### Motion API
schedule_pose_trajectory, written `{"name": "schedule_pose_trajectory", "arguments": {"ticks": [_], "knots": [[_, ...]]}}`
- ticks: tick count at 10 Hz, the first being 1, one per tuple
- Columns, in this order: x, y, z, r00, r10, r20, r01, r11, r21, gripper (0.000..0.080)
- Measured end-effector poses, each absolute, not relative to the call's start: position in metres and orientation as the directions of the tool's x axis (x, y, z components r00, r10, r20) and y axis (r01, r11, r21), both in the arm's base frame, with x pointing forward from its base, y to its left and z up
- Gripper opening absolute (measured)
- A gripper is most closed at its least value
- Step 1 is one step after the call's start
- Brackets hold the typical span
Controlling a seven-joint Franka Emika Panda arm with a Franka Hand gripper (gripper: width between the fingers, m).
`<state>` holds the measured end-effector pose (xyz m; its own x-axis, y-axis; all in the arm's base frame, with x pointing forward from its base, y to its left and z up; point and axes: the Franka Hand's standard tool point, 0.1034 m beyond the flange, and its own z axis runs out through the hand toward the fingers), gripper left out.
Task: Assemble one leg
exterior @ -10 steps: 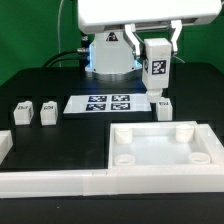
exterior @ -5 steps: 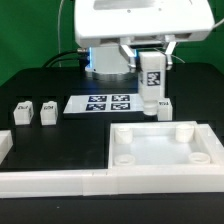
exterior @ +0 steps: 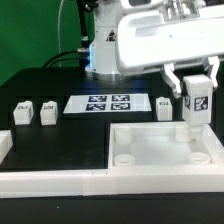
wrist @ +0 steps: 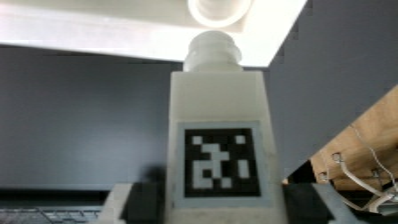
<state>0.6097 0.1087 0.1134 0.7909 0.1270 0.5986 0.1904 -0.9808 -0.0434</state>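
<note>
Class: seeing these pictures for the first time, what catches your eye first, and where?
The gripper holds a tagged white leg upright above the white tray, at its near corner on the exterior view's right. In the wrist view the leg's rounded tip points at a round socket. Two more legs stand at the exterior view's left, beside the marker board.

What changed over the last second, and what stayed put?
The tool carried the held leg toward the exterior view's right and lower, to over the tray's near corner on that side, grip unchanged. The two loose legs at that view's left, the third loose leg beside the marker board, and the tray stayed put.
</note>
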Motion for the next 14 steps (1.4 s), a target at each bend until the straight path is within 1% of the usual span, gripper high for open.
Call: {"name": "schedule_pose_trajectory", "arguments": {"ticks": [1, 2, 4, 6, 7, 10, 12, 14], "knots": [[0.605, 0.11, 0.101, 0.802, 0.129, 0.583, 0.192, -0.98, -0.048, 0.0291], [0.601, 0.114, 0.094, 0.807, 0.132, 0.576, 0.196, -0.979, -0.05, 0.0291], [0.604, 0.114, 0.093, 0.811, 0.133, 0.57, 0.197, -0.979, -0.052, 0.0291], [0.614, 0.114, 0.1, 0.807, 0.129, 0.576, 0.195, -0.979, -0.054, 0.0291], [0.616, 0.113, 0.099, 0.806, 0.128, 0.577, 0.194, -0.979, -0.054, 0.0291], [0.614, 0.113, 0.088, 0.809, 0.125, 0.574, 0.192, -0.98, -0.057, 0.0291], [0.614, 0.112, 0.086, 0.812, 0.124, 0.571, 0.189, -0.98, -0.057, 0.0291], [0.613, 0.112, 0.077, 0.818, 0.122, 0.563, 0.188, -0.98, -0.06, 0.0291]]}}
